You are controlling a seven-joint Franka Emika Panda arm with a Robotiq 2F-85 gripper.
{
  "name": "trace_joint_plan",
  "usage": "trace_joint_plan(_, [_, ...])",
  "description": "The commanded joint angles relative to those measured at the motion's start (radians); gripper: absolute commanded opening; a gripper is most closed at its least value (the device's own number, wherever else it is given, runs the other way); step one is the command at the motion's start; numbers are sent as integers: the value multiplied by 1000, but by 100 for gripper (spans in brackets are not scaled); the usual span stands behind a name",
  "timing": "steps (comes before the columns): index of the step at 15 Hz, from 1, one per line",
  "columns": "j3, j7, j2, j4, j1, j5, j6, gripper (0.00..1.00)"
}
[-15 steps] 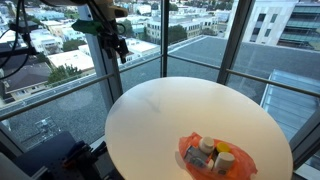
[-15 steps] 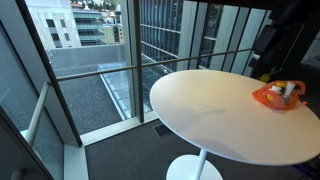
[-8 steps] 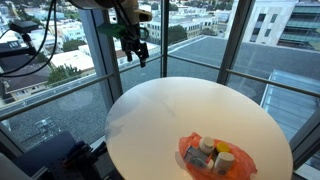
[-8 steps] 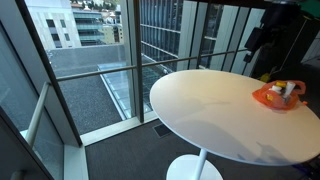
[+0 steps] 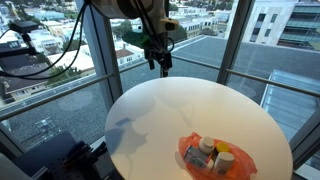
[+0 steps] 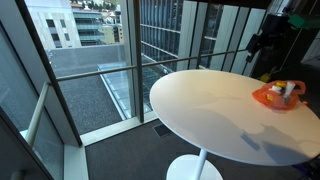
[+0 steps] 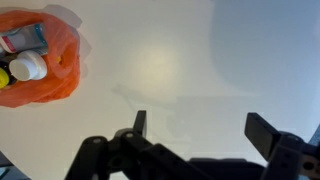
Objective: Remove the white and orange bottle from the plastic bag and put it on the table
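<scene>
White and orange bottle [image 5: 224,160] nearest, among other containers in the orange plastic bag [image 5: 186,158], kept bunched by its slack walls, close to the desk's [image 5: 170,110] near edge. Farther off, end effector [image 5: 161,68] above the far rim, well apart from the bag: jaws wide open, empty, touching nothing, probably poised for approach.

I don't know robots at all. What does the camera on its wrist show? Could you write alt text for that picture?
An orange plastic bag holding a few small bottles lies at the top left of a white table. Along the bottom edge the gripper shows its two dark fingers spread apart, holding nothing.
</scene>
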Motion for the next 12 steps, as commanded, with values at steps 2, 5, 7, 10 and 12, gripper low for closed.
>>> trace_joint_plan(2, [-44,9,90,60,-22,13,4,100])
trace_joint_plan(5, [-55,22,98,71,-20,5,5,100])
trace_joint_plan(7, [-57,0,92,44,-19,4,9,100])
trace_joint_plan(10, [-57,1,93,51,-18,4,9,100])
trace_joint_plan(12, [-57,1,93,52,-18,4,9,100])
